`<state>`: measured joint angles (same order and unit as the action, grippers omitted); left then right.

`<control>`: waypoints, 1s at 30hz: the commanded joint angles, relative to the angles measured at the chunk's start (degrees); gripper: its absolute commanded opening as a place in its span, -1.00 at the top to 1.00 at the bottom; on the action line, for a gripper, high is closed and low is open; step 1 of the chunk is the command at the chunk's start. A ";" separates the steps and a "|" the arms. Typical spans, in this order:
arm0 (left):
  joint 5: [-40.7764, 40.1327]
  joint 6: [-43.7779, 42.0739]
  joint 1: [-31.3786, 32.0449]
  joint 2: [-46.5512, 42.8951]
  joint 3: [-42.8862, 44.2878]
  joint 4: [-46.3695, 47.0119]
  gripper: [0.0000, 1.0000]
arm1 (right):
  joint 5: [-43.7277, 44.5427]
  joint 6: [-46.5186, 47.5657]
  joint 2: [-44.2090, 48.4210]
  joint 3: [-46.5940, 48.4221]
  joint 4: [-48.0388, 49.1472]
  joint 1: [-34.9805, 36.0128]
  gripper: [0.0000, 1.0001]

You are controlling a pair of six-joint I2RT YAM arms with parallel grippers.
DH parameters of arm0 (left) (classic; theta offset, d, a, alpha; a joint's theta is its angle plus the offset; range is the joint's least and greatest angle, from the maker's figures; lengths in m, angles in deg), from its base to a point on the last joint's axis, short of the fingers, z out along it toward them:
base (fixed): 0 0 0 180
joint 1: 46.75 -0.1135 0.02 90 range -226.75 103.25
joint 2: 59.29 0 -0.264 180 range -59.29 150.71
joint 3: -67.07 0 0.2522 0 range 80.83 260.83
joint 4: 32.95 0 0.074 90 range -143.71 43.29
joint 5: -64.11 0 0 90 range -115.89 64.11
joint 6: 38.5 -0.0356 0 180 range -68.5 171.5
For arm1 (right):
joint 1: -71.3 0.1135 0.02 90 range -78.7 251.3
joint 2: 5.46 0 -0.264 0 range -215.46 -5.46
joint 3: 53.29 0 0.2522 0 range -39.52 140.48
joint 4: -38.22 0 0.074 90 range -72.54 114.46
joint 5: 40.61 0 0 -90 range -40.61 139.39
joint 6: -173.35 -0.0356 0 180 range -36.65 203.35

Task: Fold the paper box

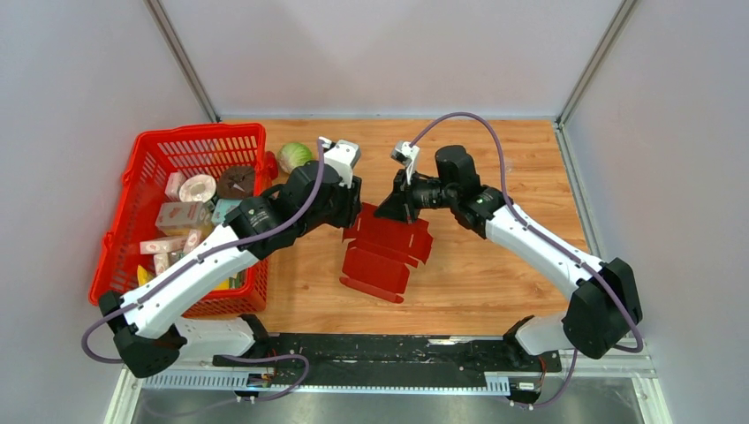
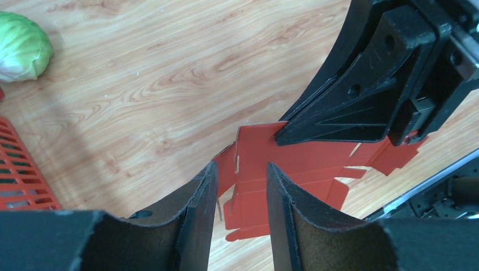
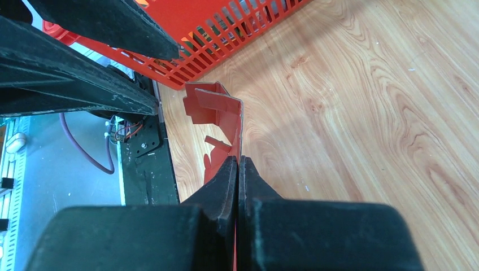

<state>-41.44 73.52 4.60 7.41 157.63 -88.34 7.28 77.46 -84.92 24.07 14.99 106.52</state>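
The paper box [image 1: 382,254] is a dark red die-cut sheet, partly raised, on the wooden table between the arms. My right gripper [image 1: 395,209] is shut on the sheet's far upright edge; in the right wrist view the thin red card [image 3: 217,107] runs straight into the closed fingertips of the right gripper [image 3: 238,160]. My left gripper [image 1: 356,217] is open at the sheet's far left corner. In the left wrist view the left gripper [image 2: 242,167] has its fingers apart, with the box [image 2: 299,161] showing between and beyond them and a flap beside the left finger.
A red mesh basket [image 1: 141,190] with grocery cartons stands at the left, its corner in the left wrist view [image 2: 20,178] and its wall in the right wrist view [image 3: 226,34]. A green cabbage [image 1: 296,156] lies behind the left gripper. Grey walls enclose the table.
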 commanded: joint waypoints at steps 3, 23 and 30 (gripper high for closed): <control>-0.79 -3.39 0.15 1.86 3.01 -0.82 0.14 | -1.40 0.97 -0.52 2.76 0.77 0.29 1.00; -0.09 -3.21 0.15 6.51 2.31 0.14 0.51 | -2.37 0.44 0.27 2.50 1.30 0.28 1.00; -0.62 -3.30 0.15 6.87 1.25 0.23 0.67 | -2.01 0.09 -0.08 2.59 1.39 0.29 1.00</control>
<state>-41.51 71.07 4.60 14.27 158.50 -89.12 5.80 77.39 -85.38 24.29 14.35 106.52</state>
